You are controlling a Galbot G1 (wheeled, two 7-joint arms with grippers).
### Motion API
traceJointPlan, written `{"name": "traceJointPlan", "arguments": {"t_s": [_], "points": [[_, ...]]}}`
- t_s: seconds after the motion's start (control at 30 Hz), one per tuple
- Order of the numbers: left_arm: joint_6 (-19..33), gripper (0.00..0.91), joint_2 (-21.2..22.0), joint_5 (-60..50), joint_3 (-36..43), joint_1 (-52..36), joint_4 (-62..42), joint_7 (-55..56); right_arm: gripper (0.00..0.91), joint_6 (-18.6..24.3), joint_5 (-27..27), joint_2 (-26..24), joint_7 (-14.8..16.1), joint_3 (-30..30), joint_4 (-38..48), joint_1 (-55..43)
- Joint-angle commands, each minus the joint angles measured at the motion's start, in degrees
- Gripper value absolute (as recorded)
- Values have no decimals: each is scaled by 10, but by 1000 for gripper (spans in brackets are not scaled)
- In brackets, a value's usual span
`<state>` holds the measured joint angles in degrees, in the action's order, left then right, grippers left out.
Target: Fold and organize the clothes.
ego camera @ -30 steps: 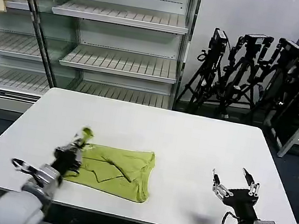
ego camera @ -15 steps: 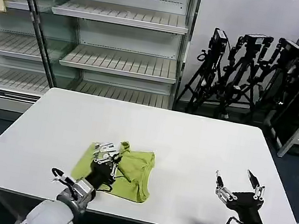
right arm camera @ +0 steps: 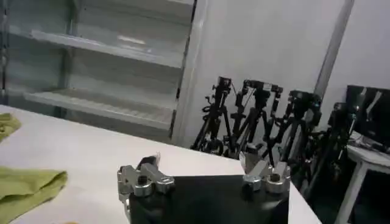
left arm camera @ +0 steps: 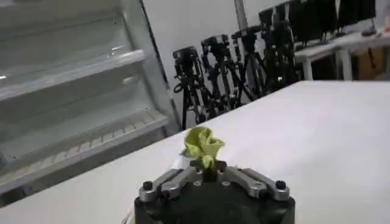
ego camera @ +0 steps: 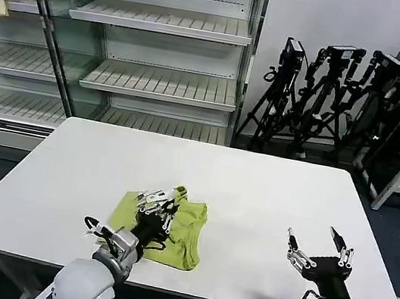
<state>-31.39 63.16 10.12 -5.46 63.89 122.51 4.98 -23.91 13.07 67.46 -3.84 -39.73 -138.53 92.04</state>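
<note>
My left tool (ego camera: 162, 203) sits a little left of centre in the lower half of the head view, pinched onto a bunched corner of the lime T-shirt (ego camera: 180, 231) and holding it up over the rest of the garment. The shirt lies partly folded on the white worktop (ego camera: 255, 189), below the frame's middle. I judge it light, soft and limp: it will drape and slide over itself, sag wherever it is unsupported, and crease easily, so a hem corner or sleeve edge is the place to take it, through few layers, and it needs laying down flat rather than dropping. The left wrist view gives me what the head view cannot: the pinched tuft of fabric (left arm camera: 203, 145) poking up between the closed-in fingers, which confirms the hold. The head view in turn shows the whole outline of the shirt and how the fold lies. My right tool (ego camera: 319, 251) hangs at the lower right of the head view, fingers spread wide and empty, well apart from the shirt. The right wrist view catches the shirt's edge (right arm camera: 27, 185) at its lower left.
</note>
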Motion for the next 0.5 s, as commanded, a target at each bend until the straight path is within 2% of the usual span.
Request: {"name": "traceJointPlan", "arguments": {"t_s": [0.03, 0.23, 0.33, 0.4, 0.5], "points": [[20, 907, 18, 134, 7, -37, 2, 27, 907, -2, -2, 1, 0, 4, 1, -1], [40, 907, 26, 163, -31, -61, 11, 39, 907, -4, -2, 1, 0, 8, 5, -7], [42, 907, 1, 153, -65, -36, 14, 39, 907, -6, -2, 1, 0, 10, 8, -15], [14, 907, -27, 146, -97, -5, 14, 56, 907, -6, -1, 1, 1, 11, 8, -20], [-3, 907, -46, 158, -123, 32, 6, 87, 907, -6, -1, 3, 2, 11, 11, -26]]}}
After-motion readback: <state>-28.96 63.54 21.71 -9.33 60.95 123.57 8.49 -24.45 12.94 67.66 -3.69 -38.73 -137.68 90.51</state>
